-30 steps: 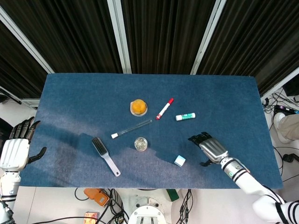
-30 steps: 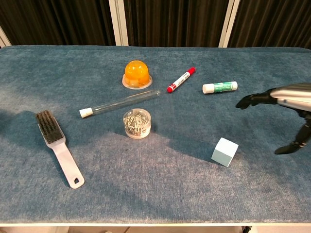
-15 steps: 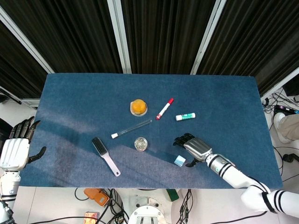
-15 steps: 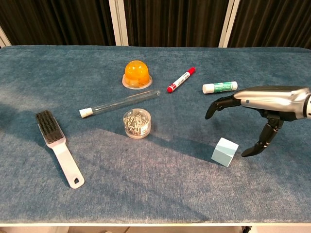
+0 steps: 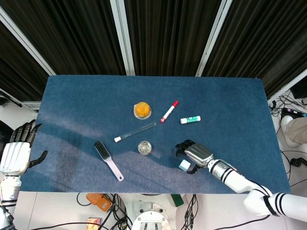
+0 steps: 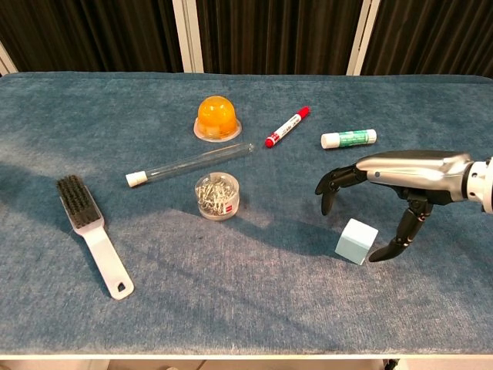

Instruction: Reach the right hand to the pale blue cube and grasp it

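- Two hands matter unequally: the left hand [image 5: 15,155] hangs idle off the table [image 5: 72,96] edge, far left of the pale blue cube [image 6: 357,240], fingers apart, holding nothing.
- Left of the cube, the jar of clips [image 6: 217,195] could be knocked if the cube skids.
- Over the cube, the right hand [image 6: 385,193] arches spread, thumb just right; an uneven close would likely push it away.

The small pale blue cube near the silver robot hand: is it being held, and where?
Not held. The right robot hand arches over the small pale blue cube, fingers spread, thumb beside it. The left robot hand holds nothing.
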Motion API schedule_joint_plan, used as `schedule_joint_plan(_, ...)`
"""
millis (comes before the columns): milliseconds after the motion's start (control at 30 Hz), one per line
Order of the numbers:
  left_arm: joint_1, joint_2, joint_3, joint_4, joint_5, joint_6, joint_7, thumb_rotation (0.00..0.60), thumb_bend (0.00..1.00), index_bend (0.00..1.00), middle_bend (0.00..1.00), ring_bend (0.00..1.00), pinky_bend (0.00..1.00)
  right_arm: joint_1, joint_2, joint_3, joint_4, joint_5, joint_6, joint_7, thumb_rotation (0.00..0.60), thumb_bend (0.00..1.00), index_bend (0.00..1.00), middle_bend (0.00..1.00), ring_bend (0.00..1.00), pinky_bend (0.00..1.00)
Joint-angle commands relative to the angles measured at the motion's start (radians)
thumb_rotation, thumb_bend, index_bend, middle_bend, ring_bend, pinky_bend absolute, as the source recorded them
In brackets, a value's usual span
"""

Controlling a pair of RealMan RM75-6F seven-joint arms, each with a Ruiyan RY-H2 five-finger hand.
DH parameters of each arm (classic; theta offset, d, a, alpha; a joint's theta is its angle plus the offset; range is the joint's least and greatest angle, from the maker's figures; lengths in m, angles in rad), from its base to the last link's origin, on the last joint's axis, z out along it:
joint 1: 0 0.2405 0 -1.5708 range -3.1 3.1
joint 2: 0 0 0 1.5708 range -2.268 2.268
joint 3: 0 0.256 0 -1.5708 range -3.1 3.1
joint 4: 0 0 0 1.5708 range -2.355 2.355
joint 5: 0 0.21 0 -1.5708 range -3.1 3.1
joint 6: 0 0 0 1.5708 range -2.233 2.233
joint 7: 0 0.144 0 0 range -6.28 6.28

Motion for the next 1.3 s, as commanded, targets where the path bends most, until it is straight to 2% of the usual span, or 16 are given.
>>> schedule_joint_plan(33,0.001,0.0,0.0,0.0,-0.001,0.001,0.0,0.6,0.24,0.1,0.0,0.0,0.09,0.005,-0.006,-0.007,0.006,-0.003,0.002,0.011,0.6,0.24,0.39,0.19,0.18,0.12)
schedule_joint_plan(400,0.001,-0.001,0.0,-0.001,-0.003,0.0,0.0,0.6,0.24,0.1,0.0,0.0,0.09,0.017,0.0,-0.03,0.014,0.0,0.005,0.03,0.6,0.3,0.45,0.19,0.18,0.12)
schedule_joint_plan(500,0.001,-0.001,-0.002,-0.002,-0.005,0.001,0.001,0.6,0.24,0.1,0.0,0.0,0.09,0.02,0.0,-0.033,0.014,0.001,0.009,0.032,0.6,0.33,0.5,0.19,0.18,0.12)
schedule_joint_plan(700,0.002,-0.002,-0.003,-0.003,-0.008,0.001,0.003,0.6,0.24,0.1,0.0,0.0,0.09,0.024,0.003,-0.039,0.013,0.006,0.013,0.022,0.6,0.45,0.61,0.19,0.18,0.13)
schedule_joint_plan(800,0.002,-0.002,-0.003,-0.003,-0.009,0.001,0.004,0.6,0.24,0.1,0.0,0.0,0.09,0.022,0.011,-0.031,0.002,0.008,0.036,0.033,0.6,0.47,0.61,0.19,0.18,0.13)
schedule_joint_plan(1100,0.003,-0.001,-0.005,-0.005,-0.012,0.001,0.005,0.6,0.24,0.1,0.0,0.0,0.09,-0.033,0.086,0.021,-0.065,-0.041,0.252,0.099,0.6,0.47,0.62,0.19,0.19,0.14)
schedule_joint_plan(1300,0.003,-0.002,-0.005,-0.005,-0.013,0.002,0.008,0.6,0.25,0.1,0.0,0.0,0.09,-0.085,0.128,0.054,-0.075,-0.035,0.381,0.08,0.6,0.47,0.62,0.19,0.2,0.18)
